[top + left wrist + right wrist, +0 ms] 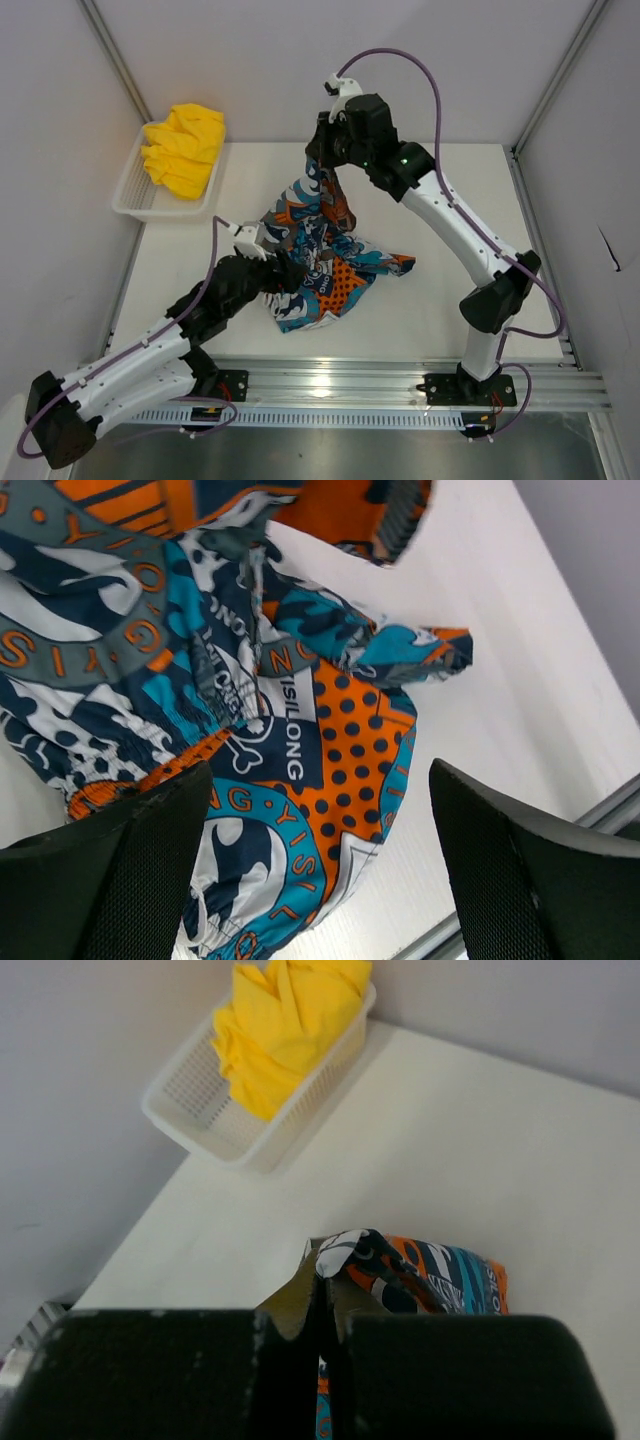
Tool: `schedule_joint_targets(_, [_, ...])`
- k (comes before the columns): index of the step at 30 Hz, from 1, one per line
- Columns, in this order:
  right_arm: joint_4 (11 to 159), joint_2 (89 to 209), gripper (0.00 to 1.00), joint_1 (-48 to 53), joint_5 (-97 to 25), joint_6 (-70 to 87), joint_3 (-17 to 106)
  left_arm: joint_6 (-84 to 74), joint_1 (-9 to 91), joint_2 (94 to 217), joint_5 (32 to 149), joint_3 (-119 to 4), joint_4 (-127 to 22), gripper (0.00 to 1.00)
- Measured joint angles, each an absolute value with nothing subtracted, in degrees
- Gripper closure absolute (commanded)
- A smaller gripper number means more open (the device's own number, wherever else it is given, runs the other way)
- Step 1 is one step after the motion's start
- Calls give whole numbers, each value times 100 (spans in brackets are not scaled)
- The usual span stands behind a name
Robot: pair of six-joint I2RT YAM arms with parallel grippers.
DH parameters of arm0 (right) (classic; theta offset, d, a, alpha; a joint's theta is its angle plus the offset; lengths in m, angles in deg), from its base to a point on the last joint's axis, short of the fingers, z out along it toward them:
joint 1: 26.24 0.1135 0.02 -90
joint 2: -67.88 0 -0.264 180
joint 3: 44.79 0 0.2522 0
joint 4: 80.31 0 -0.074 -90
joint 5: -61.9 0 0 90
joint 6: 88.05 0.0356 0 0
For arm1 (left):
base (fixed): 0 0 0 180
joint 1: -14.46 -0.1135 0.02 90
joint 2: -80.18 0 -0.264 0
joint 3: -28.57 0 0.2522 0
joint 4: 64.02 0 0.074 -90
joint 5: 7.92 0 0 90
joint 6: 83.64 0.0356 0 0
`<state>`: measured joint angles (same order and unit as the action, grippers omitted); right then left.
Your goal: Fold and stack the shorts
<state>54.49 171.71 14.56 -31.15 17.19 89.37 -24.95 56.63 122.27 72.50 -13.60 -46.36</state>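
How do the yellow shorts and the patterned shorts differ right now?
The yellow shorts are plain; the patterned shorts carry a busy blue, orange and white print. The yellow shorts sit bunched in the white basket; the patterned shorts lie loose on the table. Nothing touches the yellow shorts, while the right gripper holds up an edge of the patterned shorts. Both are crumpled, unfolded cloth.

Printed shorts (330,270): soft cloth, matt.
Yellow shorts (185,150): plain cloth, matt.
Basket (130,195): white plastic mesh.
Table (450,310): smooth, matt white.
Rail (350,385): ribbed metal, glossy.
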Motion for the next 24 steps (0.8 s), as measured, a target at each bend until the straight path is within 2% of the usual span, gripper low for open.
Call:
schedule_joint_targets(2, [5401,17349,100,1456,-3082,1756,8805,-2369,5915,12461,7036,-1360,-4671,12])
schedule_joint_targets(4, [5339,17480,100,1456,-3058,1783,8766,-2264,6129,12738,6808,-1384,-4706,19])
schedule_joint_targets(6, [5311,17558,100,1451,-3039,1804,8766,-2150,6337,13241,6520,-1471,-4695,26])
schedule_joint_targets(12, [5326,17561,100,1390,-3008,1911,8777,-1910,6533,14834,5945,-2184,-4514,36])
schedule_joint_targets(24, [5377,17561,100,1073,-3224,2084,8777,-1855,6536,16651,5149,-3285,-4498,43])
